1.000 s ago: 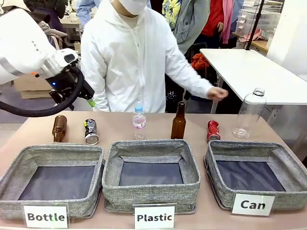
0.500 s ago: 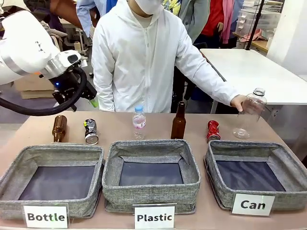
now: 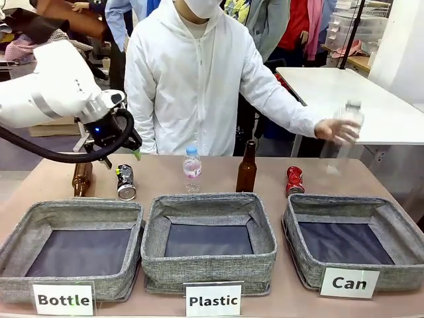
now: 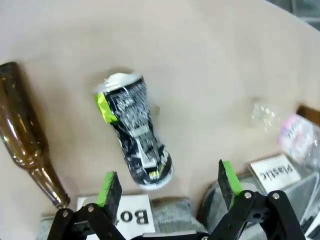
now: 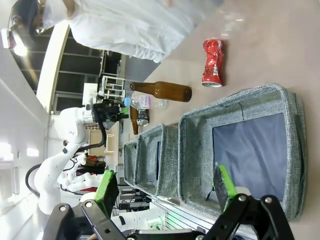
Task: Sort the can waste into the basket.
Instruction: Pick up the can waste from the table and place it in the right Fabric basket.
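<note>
A black-and-grey can [image 3: 125, 182] lies on the table behind the left basket; in the left wrist view the black-and-grey can [image 4: 135, 135] sits ahead of and between my fingers. My left gripper [image 3: 122, 158] hangs open just above it, and the left gripper [image 4: 170, 182] is apart from the can. The crumpled red can [image 3: 295, 181] lies behind the "Can" basket [image 3: 344, 202] at the right. In the right wrist view, my right gripper [image 5: 165, 185] is open over the basket [image 5: 235, 100], with the red can [image 5: 212, 62] beyond it.
A brown bottle [image 3: 82, 177] lies left of the black can. A small plastic bottle [image 3: 192, 169] and an upright brown bottle [image 3: 246, 167] stand mid-table. The "Bottle" basket [image 3: 73, 212] and "Plastic" basket [image 3: 209, 202] sit in front. The person's hand holds a clear bottle [image 3: 344, 129] in the air.
My left gripper has moved right and down toward the black-and-grey can. The person's hand took hold of the large clear bottle and lifted it off the table.
</note>
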`<state>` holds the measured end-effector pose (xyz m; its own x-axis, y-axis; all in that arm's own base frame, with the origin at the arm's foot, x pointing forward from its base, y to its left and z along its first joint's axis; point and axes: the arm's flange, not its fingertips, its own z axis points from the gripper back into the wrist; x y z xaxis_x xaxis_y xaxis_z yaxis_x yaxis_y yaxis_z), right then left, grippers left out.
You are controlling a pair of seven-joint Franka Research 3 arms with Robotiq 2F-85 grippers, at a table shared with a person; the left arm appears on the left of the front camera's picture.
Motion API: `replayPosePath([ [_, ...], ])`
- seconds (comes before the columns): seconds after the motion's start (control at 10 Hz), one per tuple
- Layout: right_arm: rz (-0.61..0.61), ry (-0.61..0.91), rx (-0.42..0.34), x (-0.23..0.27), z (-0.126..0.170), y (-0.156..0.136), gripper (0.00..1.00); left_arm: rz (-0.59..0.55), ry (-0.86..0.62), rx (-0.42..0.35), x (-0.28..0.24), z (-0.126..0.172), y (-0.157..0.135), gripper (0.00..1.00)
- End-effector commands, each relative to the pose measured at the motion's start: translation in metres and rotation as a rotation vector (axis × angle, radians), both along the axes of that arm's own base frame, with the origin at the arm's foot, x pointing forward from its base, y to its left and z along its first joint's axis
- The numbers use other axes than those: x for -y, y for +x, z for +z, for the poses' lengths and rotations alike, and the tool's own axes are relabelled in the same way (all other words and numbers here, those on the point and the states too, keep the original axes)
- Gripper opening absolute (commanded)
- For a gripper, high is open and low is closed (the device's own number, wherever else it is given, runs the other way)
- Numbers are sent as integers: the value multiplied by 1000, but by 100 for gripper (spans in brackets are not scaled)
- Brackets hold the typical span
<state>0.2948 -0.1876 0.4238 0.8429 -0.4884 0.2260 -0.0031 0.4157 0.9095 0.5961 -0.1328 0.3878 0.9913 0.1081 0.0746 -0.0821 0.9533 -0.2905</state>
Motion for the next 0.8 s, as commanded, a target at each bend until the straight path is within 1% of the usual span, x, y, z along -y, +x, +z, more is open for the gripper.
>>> replayPosePath([
  [0.0, -4, 12, 24, 1, 2, 2, 100, 111, 69, -46, 9, -10, 28, 100],
  [0.3, -4, 12, 24, 1, 2, 2, 100, 197, 100, -111, 12, -50, 44, 100],
  [0.5, -4, 12, 24, 1, 2, 2, 100, 237, 135, -173, 9, -67, 48, 100],
  [0.7, -4, 12, 24, 1, 2, 2, 100, 269, 156, -176, 5, -74, 49, 100],
])
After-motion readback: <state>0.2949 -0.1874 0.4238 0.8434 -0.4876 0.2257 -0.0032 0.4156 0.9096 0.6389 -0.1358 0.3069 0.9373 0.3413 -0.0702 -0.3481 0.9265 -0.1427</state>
